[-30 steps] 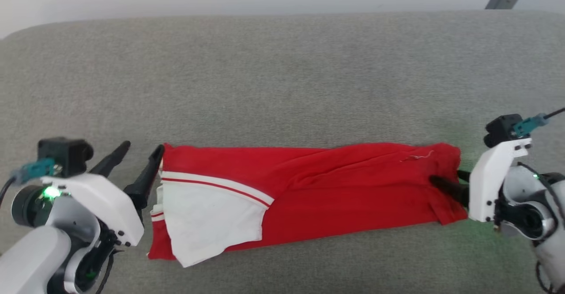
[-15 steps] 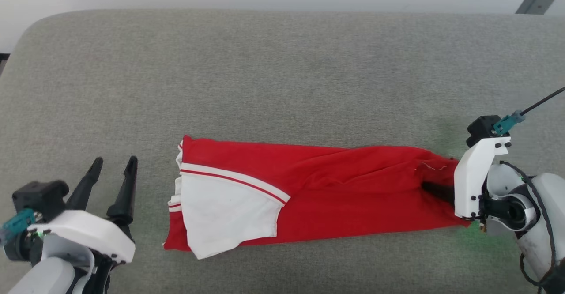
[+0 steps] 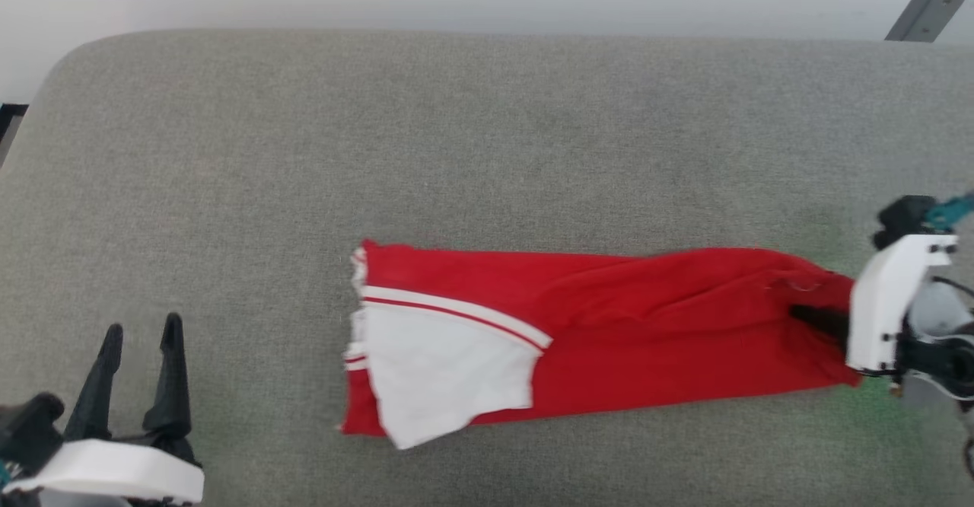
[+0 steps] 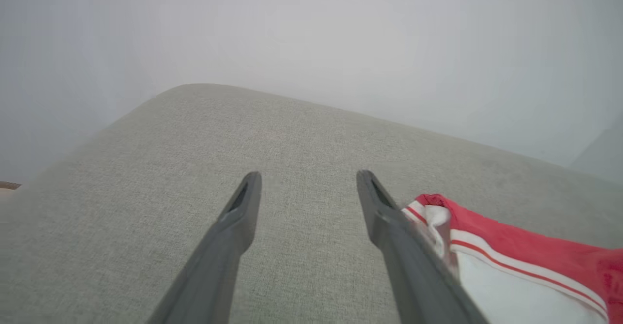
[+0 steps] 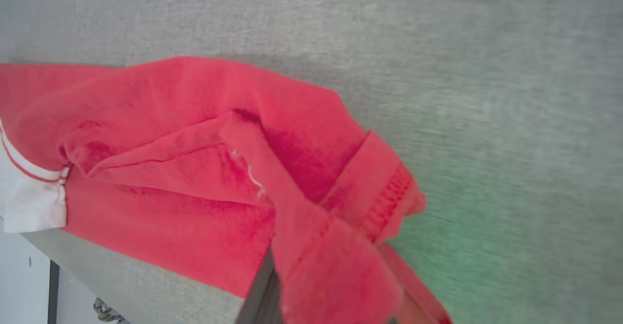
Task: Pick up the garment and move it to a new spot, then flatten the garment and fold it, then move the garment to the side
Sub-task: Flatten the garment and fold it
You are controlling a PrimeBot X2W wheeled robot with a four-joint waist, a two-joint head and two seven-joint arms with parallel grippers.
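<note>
On the grey cushion [image 3: 487, 149], garment [image 3: 647, 339] lengthwise left-right, sleeve [image 3: 441, 370] leftward.

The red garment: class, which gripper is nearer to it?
Right. The right gripper clamps one end of the garment; the left gripper sits open, apart from its white-sleeved end.

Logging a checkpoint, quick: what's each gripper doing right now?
Left gripper: open, holding nothing.
Right gripper: shut on the right end of the garment.

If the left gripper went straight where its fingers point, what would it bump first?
Probably nothing: the left gripper points across bare gray cushion toward its far edge. The garment lies off to its right. It might graze the cushion; depth unclear.
</note>
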